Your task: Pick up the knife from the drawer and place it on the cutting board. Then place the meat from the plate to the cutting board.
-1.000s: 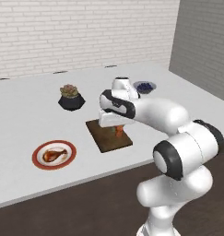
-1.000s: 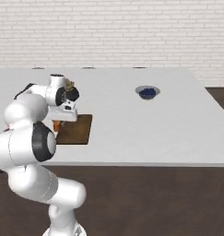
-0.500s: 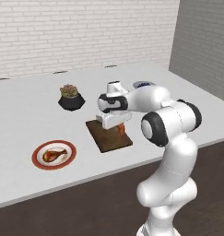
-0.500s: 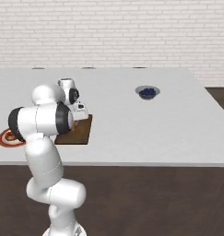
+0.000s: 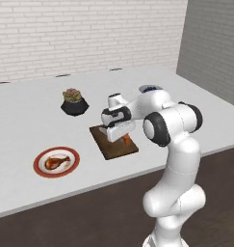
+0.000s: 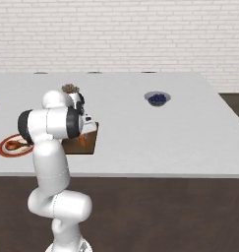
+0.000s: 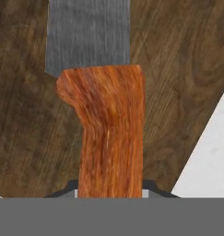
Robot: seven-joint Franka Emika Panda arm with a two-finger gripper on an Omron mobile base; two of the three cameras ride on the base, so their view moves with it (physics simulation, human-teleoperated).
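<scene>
You have the gripper (image 5: 122, 139) clamped on the knife (image 7: 109, 133) just above the cutting board (image 5: 105, 145), release pending, while the meat (image 5: 57, 161) lies on the plate (image 5: 41, 170) beside that board, unmoved.

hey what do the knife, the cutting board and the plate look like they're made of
Knife: the handle looks like orange-brown wood with a streaky grain; the blade looks like brushed grey metal with fine lines.
Cutting board: dark brown wood, matte, with clear grain.
Plate: probably glazed ceramic, smooth white with a red rim, though plastic would look the same here.
</scene>
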